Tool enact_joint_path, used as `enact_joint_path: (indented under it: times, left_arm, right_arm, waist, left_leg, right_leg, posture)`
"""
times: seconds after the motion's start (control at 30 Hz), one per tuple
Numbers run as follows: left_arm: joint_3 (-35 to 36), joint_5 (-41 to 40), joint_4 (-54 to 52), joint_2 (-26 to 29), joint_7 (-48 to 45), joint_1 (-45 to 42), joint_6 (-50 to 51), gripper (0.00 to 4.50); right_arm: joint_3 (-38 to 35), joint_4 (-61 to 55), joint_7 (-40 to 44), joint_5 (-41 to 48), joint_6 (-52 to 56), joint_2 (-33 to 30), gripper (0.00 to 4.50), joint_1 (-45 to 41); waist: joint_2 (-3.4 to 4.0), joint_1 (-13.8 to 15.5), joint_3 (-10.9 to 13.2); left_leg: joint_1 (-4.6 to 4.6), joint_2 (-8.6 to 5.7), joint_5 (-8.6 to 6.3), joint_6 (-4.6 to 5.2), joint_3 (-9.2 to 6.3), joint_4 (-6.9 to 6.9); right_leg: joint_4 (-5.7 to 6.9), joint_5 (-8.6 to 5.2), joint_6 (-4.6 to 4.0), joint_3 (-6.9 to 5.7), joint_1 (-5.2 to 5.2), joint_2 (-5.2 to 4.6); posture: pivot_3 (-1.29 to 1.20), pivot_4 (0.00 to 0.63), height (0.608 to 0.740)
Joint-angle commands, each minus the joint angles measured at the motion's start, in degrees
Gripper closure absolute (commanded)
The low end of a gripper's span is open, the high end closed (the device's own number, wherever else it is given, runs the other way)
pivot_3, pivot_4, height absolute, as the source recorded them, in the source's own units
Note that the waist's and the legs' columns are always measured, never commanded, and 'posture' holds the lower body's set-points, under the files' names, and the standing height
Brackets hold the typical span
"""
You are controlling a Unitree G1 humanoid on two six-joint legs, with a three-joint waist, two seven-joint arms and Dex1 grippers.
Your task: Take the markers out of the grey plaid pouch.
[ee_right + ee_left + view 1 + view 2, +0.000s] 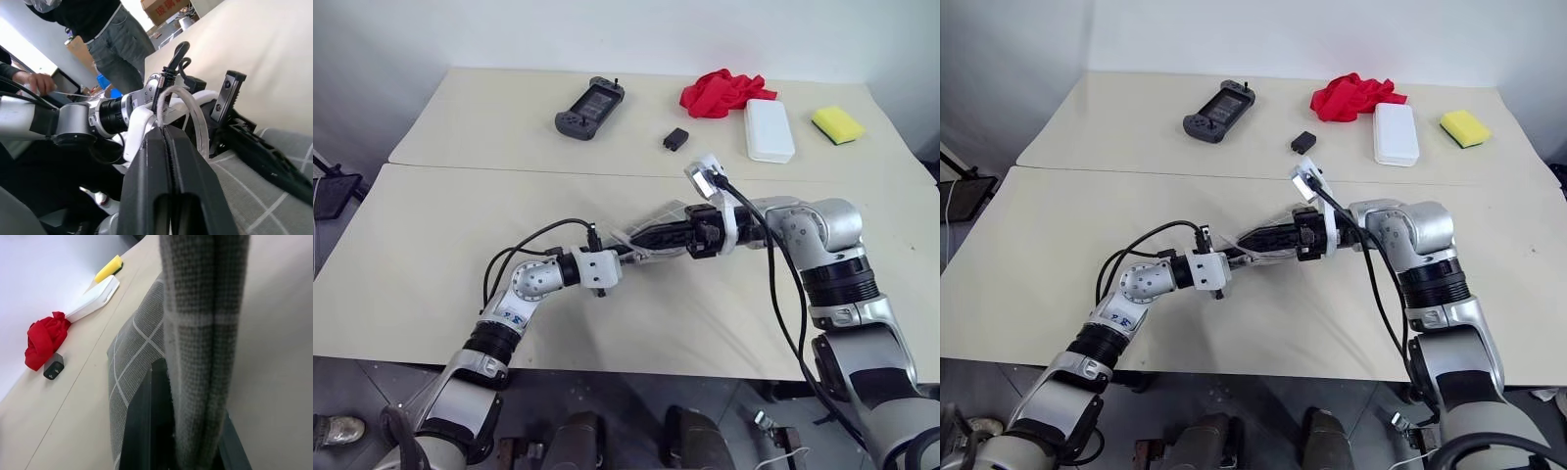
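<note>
Two beige tables [460, 255] butted together, white wall behind, L gripper [625, 253] clamped on grey plaid pouch [651, 235], R gripper [674, 237] closed, its hold unclear, pouch mostly hidden by both.

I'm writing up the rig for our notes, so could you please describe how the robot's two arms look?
Both arms are silver-grey metal with black ribbed joint bands. The left arm carries a small blue marking and a looping black cable; the right arm trails a long black cable. White wrist brackets lead to black fingers.

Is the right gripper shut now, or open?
Shut. In the right wrist view, the right gripper's two black fingers meet, right beside the grey plaid pouch. Whether they pinch anything, I cannot tell.
</note>
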Motion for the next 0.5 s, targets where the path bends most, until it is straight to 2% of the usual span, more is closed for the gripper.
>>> enact_joint_path:
  times: [0.03,0.1,0.33,0.5]
  left_arm:
    - [2.3,-8.1,-4.7,-0.4,-3.9,1.3,2.8,4.50]
    - [3.4,-11.8,-6.8,0.8,-7.2,2.4,5.1,4.50]
    - [4.9,-15.1,-8.9,2.0,-10.7,4.2,7.7,4.50]
    - [7.5,-24.5,-13.8,1.1,-15.0,6.5,17.1,4.50]
  right_arm:
    - [-4.5,-0.6,0.1,1.0,-3.1,-0.8,4.49,0.6]
    - [-7.4,-0.2,0.8,2.2,-2.9,-3.2,4.49,0.8]
    - [-10.9,-0.1,0.9,2.0,-2.6,-8.0,4.49,2.9]
    - [-14.8,3.8,-0.9,0.4,-5.0,-13.4,4.49,5.1]
  waist:
    - [0.00,0.0,0.0]
    - [0.00,0.1,0.0]
    - [0.00,-0.1,0.0]
    - [0.00,0.3,0.0]
  left_leg:
    - [0.00,0.00,0.00,0.00,0.00,0.01]
    - [0.00,0.01,0.00,0.00,0.00,0.01]
    - [0.01,0.03,0.00,0.00,0.00,0.03]
    - [-0.01,0.01,-0.01,0.01,0.00,0.05]
  right_leg:
    - [0.01,0.00,0.00,0.00,0.00,0.00]
    - [0.00,0.00,0.00,0.01,0.00,0.00]
    - [0.00,0.00,0.00,0.01,0.02,0.02]
    - [-0.01,0.01,0.01,0.03,0.03,0.00]
  posture:
    - [0.00,0.150,0.740]
    - [0.00,0.150,0.740]
    - [0.00,0.150,0.740]
    - [0.00,0.150,0.740]
